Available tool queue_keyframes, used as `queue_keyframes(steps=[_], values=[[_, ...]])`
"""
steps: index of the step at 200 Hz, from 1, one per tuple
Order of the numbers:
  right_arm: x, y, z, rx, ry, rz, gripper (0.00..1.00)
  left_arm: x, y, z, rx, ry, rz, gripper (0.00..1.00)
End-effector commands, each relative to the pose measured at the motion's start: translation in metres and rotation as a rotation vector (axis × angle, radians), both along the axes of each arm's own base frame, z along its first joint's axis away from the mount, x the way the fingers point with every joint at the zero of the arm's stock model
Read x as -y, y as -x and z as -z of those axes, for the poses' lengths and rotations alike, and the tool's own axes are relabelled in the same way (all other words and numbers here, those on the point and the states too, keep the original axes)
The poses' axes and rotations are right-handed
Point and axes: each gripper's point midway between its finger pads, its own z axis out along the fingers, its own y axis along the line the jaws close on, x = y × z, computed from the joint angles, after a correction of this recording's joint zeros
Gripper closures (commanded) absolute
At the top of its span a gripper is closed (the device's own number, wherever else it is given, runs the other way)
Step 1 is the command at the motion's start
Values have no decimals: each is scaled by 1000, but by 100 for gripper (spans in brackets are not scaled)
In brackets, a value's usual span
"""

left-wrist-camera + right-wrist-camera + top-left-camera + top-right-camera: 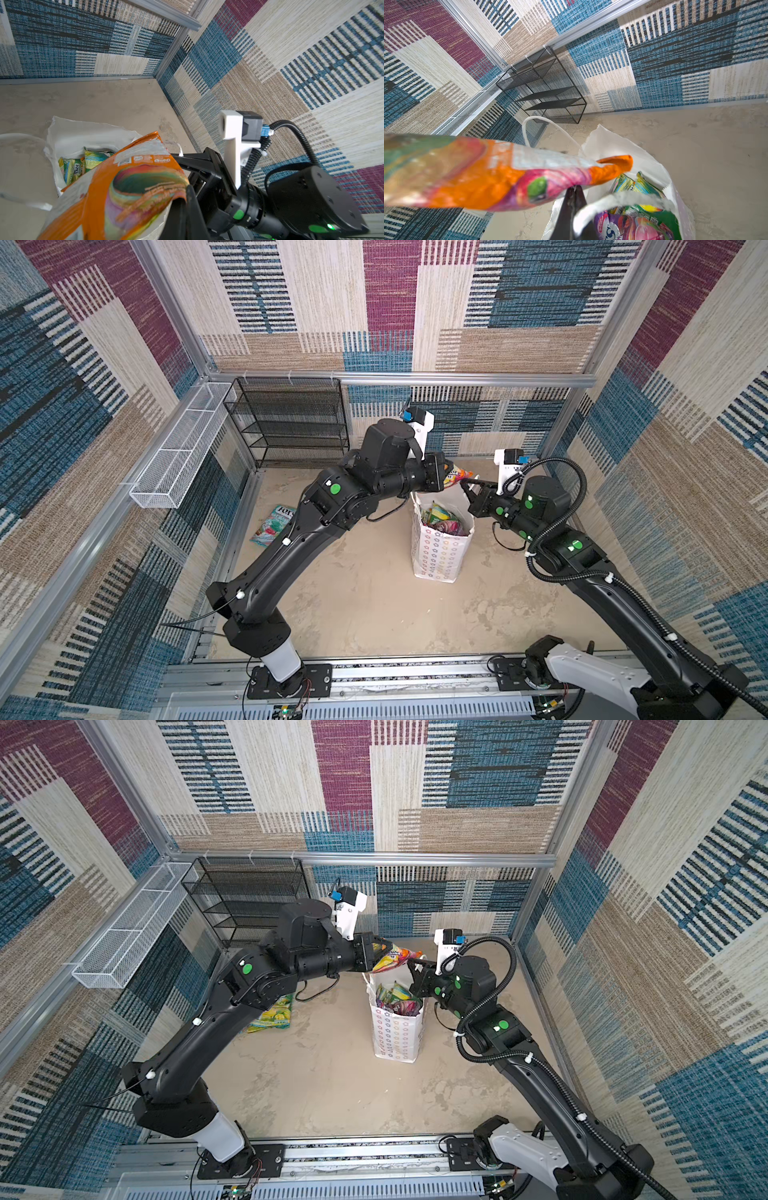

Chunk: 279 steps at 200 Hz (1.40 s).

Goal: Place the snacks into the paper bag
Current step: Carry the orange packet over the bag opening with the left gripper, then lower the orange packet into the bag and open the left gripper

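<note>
The left gripper (448, 477) is pinching a limp orange packet (458, 477) by one end, so it droops over the 12 o'clock rim of the paper bag (438, 560) in both top views. Light, glossy and probably slippery, it looks best held at a crimped seam. The right gripper (466, 486) is pressed together at the bag's 1 o'clock corner, though whether on paper or the cord handle (623, 199) is unclear. Several packets (440, 520) already sit inside the bag. At its 9 o'clock, a teal packet (272, 524) and a yellow-green packet (274, 1017) lie half hidden under the left arm (291, 556).
</note>
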Motion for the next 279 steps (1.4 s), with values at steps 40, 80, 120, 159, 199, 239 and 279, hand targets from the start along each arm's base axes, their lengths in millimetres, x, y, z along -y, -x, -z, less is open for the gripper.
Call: queue_keyframes(steps=[40,80,120,159,199,239,279], values=[[0,2,-14,46,-17,-2,98,17,-24,14,36,-24,-22,100],[1,3,-16,49,-17,-1,98,29,-36,37,5,-59,-15,100],[2,4,-17,53,-18,1,98,37,-49,63,-47,-95,20,100],[2,5,-18,54,-15,0,98,34,-62,86,-83,-157,40,100],[3,3,-17,52,-11,4,98,18,-68,102,-136,-200,53,100],[-1,1,-15,47,-10,-8,98,13,-72,118,-143,-258,56,100],[-2,0,-14,39,-5,-8,98,25,-76,136,-197,-252,80,100]])
